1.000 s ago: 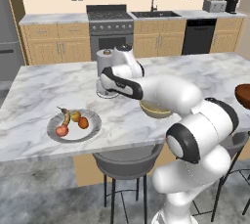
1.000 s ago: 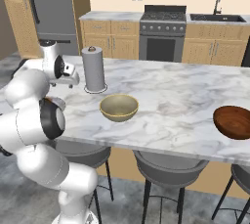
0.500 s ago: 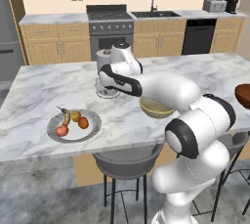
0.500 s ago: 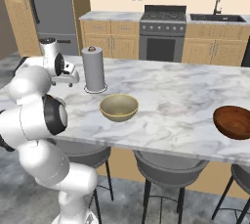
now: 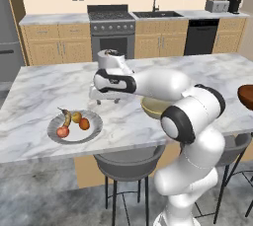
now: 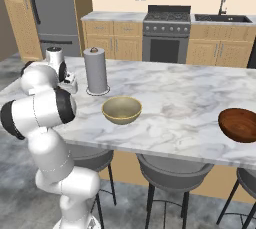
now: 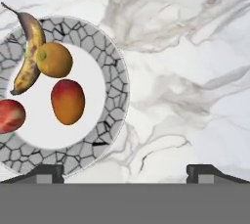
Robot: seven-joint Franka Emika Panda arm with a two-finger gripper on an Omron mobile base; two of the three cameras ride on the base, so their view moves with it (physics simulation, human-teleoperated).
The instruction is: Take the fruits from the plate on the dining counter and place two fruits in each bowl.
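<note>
Tan cabinets, grey stove

The arm reaches forward-left, its gripper pointing down, jaws spread wide, empty.

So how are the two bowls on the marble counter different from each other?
The tan bowl is pale yellow-tan; the brown bowl is dark reddish-brown. The tan bowl sits near the paper towel roll, close to the arm, while the brown bowl sits far off toward the other end of the dining counter. Both are deep, round, similar in size, upright and empty; all four fruits are on the plate.
</note>
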